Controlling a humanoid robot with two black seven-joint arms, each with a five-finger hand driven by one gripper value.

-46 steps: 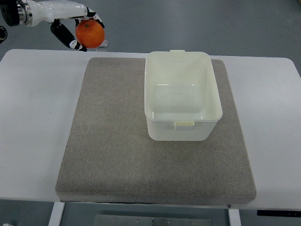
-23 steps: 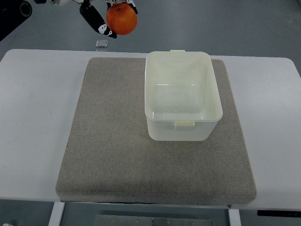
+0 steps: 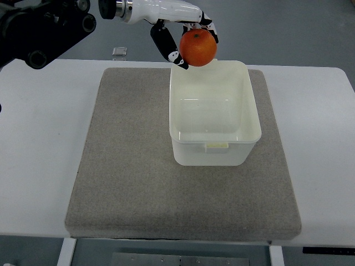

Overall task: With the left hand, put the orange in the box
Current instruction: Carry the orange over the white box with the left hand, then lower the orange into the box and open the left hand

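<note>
Overhead, my left hand [image 3: 183, 40] had its fingers wrapped around the orange [image 3: 198, 48], holding it in the air above the far rim of the open cream plastic box [image 3: 215, 147] on the grey mat [image 3: 127, 166]. I judged the box's empty interior lay just nearer me and below, so a short move inward, then release.

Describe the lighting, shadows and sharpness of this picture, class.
Top view: even, soft overhead light; the box shows faint glare on its glossy floor; the orange in the left hand has a small highlight; edges are sharp, with only a weak shadow under the mat.
</note>
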